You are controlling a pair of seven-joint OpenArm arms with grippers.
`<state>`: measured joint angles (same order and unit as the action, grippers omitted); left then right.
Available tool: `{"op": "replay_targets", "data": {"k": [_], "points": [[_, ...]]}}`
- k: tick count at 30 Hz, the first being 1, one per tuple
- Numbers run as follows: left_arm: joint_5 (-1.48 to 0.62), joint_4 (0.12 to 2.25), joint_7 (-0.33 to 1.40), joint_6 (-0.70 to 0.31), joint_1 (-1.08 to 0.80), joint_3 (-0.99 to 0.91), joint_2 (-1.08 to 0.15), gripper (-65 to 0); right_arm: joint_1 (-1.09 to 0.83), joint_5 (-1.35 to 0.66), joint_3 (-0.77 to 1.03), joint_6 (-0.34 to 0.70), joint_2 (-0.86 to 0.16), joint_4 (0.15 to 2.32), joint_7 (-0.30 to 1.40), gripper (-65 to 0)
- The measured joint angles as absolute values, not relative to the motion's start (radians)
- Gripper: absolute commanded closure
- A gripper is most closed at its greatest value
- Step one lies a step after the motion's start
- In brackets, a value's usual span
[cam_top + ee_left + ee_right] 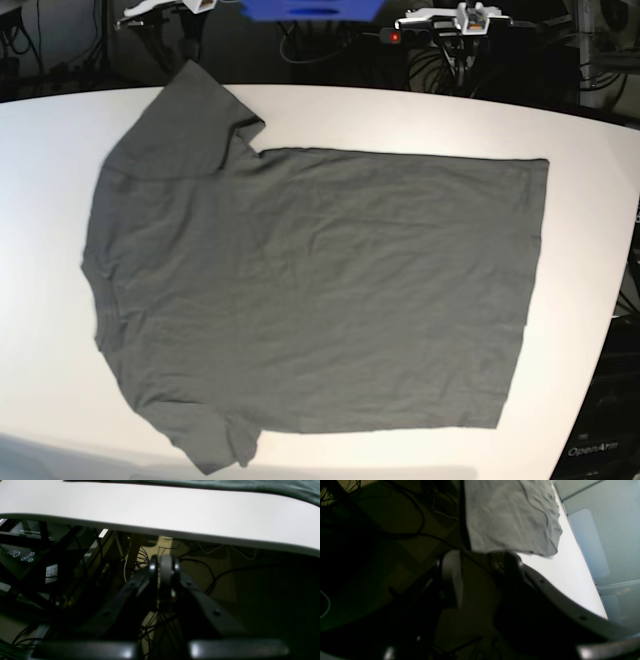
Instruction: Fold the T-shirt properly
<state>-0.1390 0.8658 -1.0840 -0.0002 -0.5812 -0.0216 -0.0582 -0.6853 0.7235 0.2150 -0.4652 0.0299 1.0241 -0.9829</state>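
Observation:
The T-shirt (310,290), plain dark grey, lies spread flat on the white table (50,180), neck to the left and hem to the right; both grippers show in the base view. In the left wrist view my left gripper (163,565) is shut on nothing, hanging off the table (160,512) and below its edge, with a strip of T-shirt (250,485) far beyond. My right gripper (480,557) stands open and empty, just off the table (570,575), beside a part of the T-shirt (505,517) that reaches the edge.
Cables (142,555) and dark frame parts lie under the table. Behind the table's far edge are a blue object (310,10) and my white left gripper with a red light. A black base marked OpenArm (592,450) stands at lower right.

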Motion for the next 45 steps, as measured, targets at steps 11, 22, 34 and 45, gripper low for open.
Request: {"op": "replay_targets", "data": {"k": [11, 22, 34, 45], "points": [[-0.139, 0.866, -1.084, 0.0, -0.58, -0.022, -0.058, -1.1, -0.685, 0.724, 0.21, -0.465, 0.03, 1.025, -0.983, -26.7], [-0.139, 0.801, -1.084, 0.0, -0.545, -0.022, -0.056, -1.1, -0.695, 0.799, 0.22, -0.466, 0.052, 1.085, -0.979, -26.7], [-0.139, 0.797, -1.084, 0.0, -0.532, -0.02, -0.052, -1.1, -0.698, 0.823, 0.217, -0.465, 0.059, 1.093, -0.981, -26.7], [-0.139, 0.799, -1.084, 0.0, -0.532, -0.02, -0.052, -1.1, -0.672, 0.824, 0.216, -0.465, 0.058, 1.083, -0.98, -26.6]]}}
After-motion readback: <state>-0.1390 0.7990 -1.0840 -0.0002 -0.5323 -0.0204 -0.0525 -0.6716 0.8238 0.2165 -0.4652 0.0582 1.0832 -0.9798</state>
